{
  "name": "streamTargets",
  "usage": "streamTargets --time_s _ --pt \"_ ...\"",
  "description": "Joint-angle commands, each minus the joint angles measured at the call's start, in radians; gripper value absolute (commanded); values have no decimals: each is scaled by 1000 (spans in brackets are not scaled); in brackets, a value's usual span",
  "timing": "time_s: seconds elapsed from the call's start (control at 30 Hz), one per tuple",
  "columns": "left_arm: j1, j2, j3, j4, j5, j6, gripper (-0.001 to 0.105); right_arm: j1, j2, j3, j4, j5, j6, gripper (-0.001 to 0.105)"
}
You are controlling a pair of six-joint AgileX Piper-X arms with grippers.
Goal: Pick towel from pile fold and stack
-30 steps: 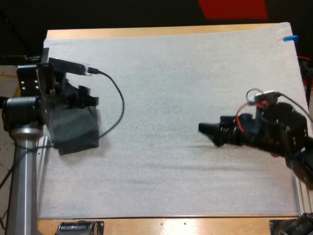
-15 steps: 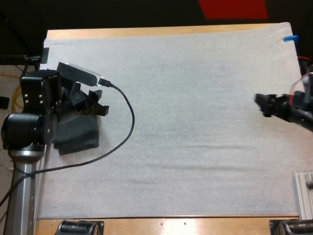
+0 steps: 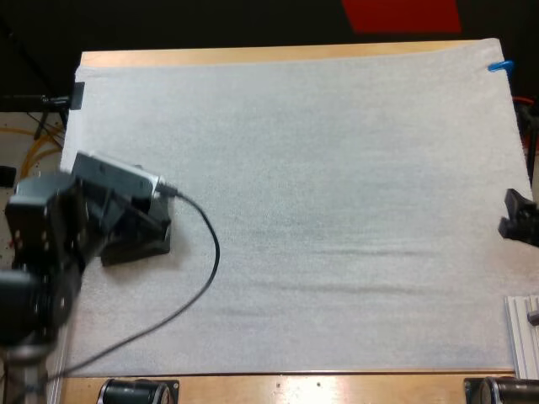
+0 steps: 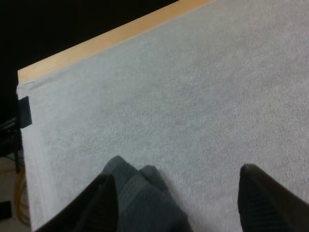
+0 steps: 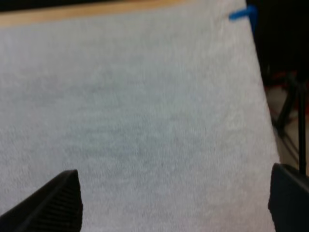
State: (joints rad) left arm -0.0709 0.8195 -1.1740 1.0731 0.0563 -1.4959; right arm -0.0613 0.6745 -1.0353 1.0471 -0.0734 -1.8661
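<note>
A dark grey-green folded towel (image 3: 141, 246) lies on the white mat (image 3: 320, 168) near its left edge, partly hidden under my left arm. My left gripper (image 3: 152, 220) hangs high over it. In the left wrist view my left gripper (image 4: 179, 200) is open, its fingers (image 4: 104, 203) wide apart and clear of the towel (image 4: 142, 203), whose rounded corner lies beside one finger. My right gripper (image 3: 518, 219) sits at the mat's right edge. In the right wrist view my right gripper (image 5: 174, 203) is open over bare mat, with nothing between its fingers (image 5: 58, 203).
The table's wooden far edge (image 3: 278, 54) runs along the back. Its near edge (image 3: 320, 389) shows at the front. A metal rail (image 3: 524, 337) stands at the near right corner.
My left arm has drawn back toward the near left, away from the towel lying on the mat. My right arm has pulled back from the middle of the mat to its right edge.
</note>
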Motion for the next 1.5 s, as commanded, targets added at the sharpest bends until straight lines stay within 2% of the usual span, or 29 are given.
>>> streamTargets --time_s 0.0,0.2,0.47,0.6,0.73,0.83,1.0,1.07,1.27,1.47 --pt "1 -39 19 -7 -16 4 53 -6 -40 -6 15 0 -12 75" --pt "1 -275 157 -33 -21 4 53 -6 -218 8 39 0 -12 75" --pt "1 -597 297 -33 -24 1 53 -6 -490 125 26 0 -12 75" --pt "1 -713 338 56 -56 1 53 -6 -636 197 35 5 1 75" --pt "1 -805 355 154 -56 -2 53 -6 -735 252 42 10 8 75" --pt "1 -870 365 221 -66 -28 53 -4 -718 260 96 16 6 75" --pt "1 -977 417 342 -98 -52 53 -4 -720 308 92 16 8 75" --pt "5 -974 417 380 -102 -55 53 -4 -720 320 85 16 8 75" --pt "8 -973 421 292 -109 -59 53 -4 -720 328 62 7 0 75" --pt "8 -973 486 63 -105 -59 53 -4 -720 354 18 7 0 75"
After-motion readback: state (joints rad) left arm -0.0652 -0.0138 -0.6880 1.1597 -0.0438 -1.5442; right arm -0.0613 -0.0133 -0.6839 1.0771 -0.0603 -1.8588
